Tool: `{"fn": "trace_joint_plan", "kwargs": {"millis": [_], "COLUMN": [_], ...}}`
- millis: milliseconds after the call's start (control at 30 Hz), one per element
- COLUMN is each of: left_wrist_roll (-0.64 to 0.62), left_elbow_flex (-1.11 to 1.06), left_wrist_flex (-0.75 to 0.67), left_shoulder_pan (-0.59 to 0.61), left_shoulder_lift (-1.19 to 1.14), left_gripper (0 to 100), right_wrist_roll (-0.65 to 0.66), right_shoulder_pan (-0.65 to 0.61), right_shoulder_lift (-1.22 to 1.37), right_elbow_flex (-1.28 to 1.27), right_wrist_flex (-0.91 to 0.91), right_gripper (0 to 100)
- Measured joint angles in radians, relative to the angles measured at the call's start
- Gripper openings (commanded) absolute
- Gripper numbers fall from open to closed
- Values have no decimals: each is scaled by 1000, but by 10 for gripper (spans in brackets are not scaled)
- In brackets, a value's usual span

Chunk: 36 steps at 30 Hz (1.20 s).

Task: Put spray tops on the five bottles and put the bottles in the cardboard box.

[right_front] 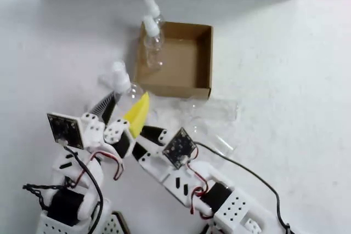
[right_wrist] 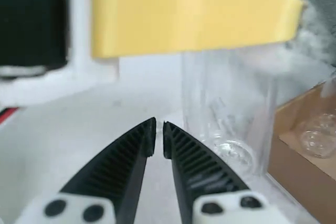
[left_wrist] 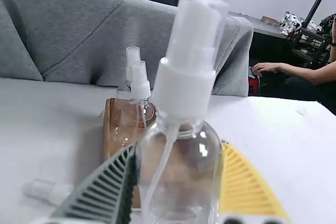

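Upright between left fingers [left_wrist: 101, 195], bottle [left_wrist: 184, 163].

I see the bottle [left_wrist: 181, 166] of clear glossy plastic, its spray top [left_wrist: 191, 72] smooth white plastic, cardboard box [right_front: 175, 89] matt brown, left gripper [left_wrist: 177, 187] ribbed matt plastic, yellow and grey, right gripper [right_wrist: 159, 129] ribbed black plastic, surface [right_front: 285, 53] matt white, sofa [left_wrist: 63, 35] grey cloth.

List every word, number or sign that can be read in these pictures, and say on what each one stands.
None can be read.
The spray bottles carry no labels, and the cardboard box is plain.
The circuit boards on the two wrists may bear small marks, but these are too small to read.
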<state>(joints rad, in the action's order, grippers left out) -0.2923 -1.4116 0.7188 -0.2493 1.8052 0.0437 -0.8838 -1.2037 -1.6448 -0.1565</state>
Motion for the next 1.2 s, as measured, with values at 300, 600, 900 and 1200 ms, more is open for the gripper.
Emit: {"fn": "trace_joint_plan", "kwargs": {"millis": [300, 600, 900, 1200], "left_wrist_roll": [2, 6, 9, 81], "left_elbow_flex": [0, -6, -63, -195], "left_wrist_flex": [0, -2, -69, -345], "left_shoulder_pan": [-2, -2, 3, 137], "left_shoulder_lift": [0, 6, 20, -2], "left_gripper": [20, 20, 20, 20], "right_wrist_roll": [2, 2, 2, 0], "right_shoulder_pan": [83, 124, 135, 157], "right_shoulder_lift": [0, 2, 2, 0], "right_elbow_flex": [0, 0, 0, 0], "right_wrist_flex": [0, 0, 0, 51], "right_gripper": [16, 16, 16, 16]}}
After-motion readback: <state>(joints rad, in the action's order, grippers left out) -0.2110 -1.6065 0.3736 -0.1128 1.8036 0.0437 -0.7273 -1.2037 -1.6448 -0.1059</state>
